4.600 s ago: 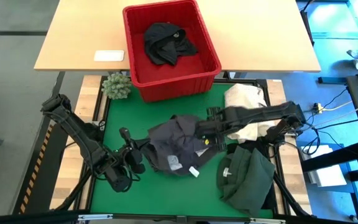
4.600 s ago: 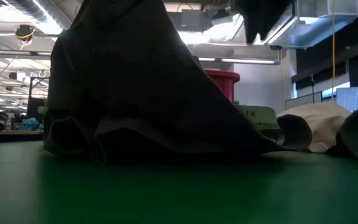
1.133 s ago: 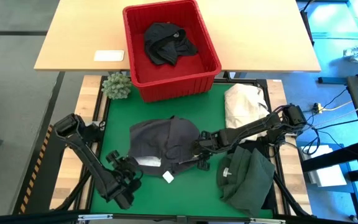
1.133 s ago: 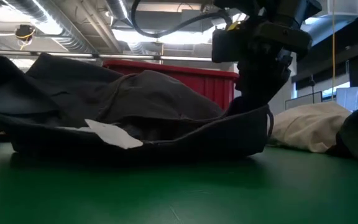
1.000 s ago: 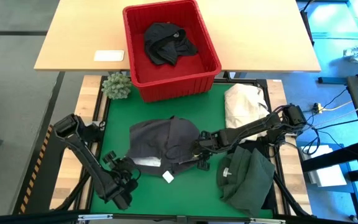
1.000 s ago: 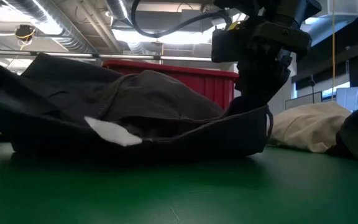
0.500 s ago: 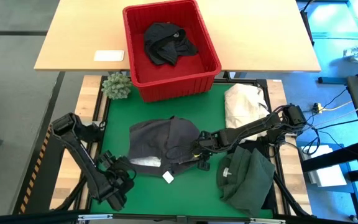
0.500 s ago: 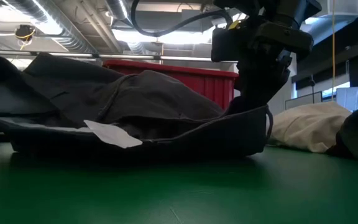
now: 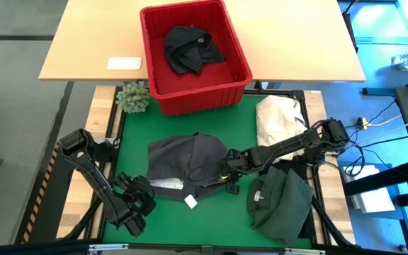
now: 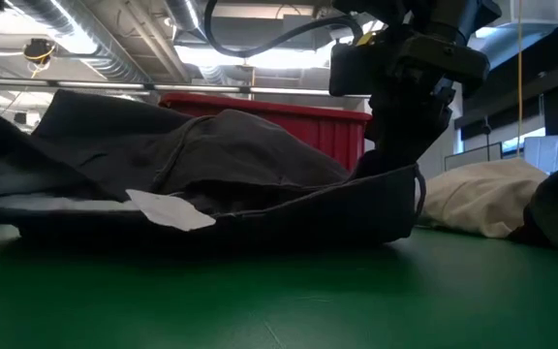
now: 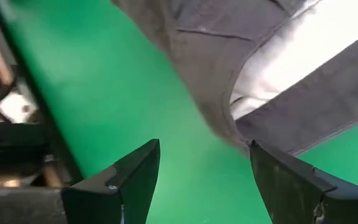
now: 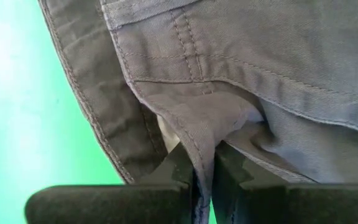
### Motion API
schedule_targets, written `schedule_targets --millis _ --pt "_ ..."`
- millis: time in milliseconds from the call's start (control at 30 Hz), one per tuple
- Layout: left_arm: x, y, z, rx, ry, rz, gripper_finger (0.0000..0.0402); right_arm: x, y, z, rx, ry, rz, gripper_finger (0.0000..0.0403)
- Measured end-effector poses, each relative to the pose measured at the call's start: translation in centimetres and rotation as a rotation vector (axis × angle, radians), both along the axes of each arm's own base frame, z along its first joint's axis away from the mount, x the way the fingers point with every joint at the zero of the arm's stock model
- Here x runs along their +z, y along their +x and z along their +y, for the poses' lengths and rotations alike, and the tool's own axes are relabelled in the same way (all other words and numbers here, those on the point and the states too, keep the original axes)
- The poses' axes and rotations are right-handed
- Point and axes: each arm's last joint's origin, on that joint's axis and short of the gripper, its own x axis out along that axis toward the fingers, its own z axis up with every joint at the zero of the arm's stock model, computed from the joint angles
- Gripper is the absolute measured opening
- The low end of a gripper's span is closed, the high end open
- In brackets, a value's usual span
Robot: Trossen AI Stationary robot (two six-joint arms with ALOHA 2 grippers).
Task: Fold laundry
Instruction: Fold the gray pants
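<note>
A dark grey garment (image 9: pixel 188 161) lies spread on the green mat (image 9: pixel 183 223); a white tag (image 10: pixel 168 211) sticks out at its near edge. My right gripper (image 9: pixel 227 172) is shut on its right edge. My left gripper (image 9: pixel 147 188) is open at the garment's near left corner, touching nothing. In the left wrist view the two fingers (image 11: pixel 204 165) stand over bare mat, just short of the cloth's edge (image 11: pixel 229 124). A black garment (image 9: pixel 192 47) lies in the red basket (image 9: pixel 156 81). A dark green garment (image 9: pixel 282 200) lies at the near right. My right gripper pinches a fold of the garment's right edge (image 12: pixel 199 146), by a seam, between its two fingers. It comes slanting down from the table's right side. The held edge (image 10: pixel 407 189) is raised a little off the mat; the rest of the garment lies on the mat, slack.
A cream-white cloth heap (image 9: pixel 278 117) lies at the far right of the mat, beside my right arm. The red basket stands on the wooden table beyond the mat's far edge, with a small green plant (image 9: pixel 133 97) to its left and a white card (image 9: pixel 125 63).
The garment's left part, raised a second ago, has sunk and now lies lower on the mat. My left gripper has shifted slightly near the garment's left corner. My right gripper has kept still, holding the right edge.
</note>
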Motion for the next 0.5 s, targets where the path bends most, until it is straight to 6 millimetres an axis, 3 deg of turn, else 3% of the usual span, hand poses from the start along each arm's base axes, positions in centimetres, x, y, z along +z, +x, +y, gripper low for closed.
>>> schedule_targets --millis 267,500 --pt "-1.8 -0.9 1.1 0.084 0.051 -0.011 0.0232 0.0 0.0 0.0 -0.001 0.0 0.002 0.0033" --pt "-3.0 -1.6 2.0 0.103 0.089 0.004 0.0128 0.0 0.0 0.0 0.004 0.01 0.006 0.0033"
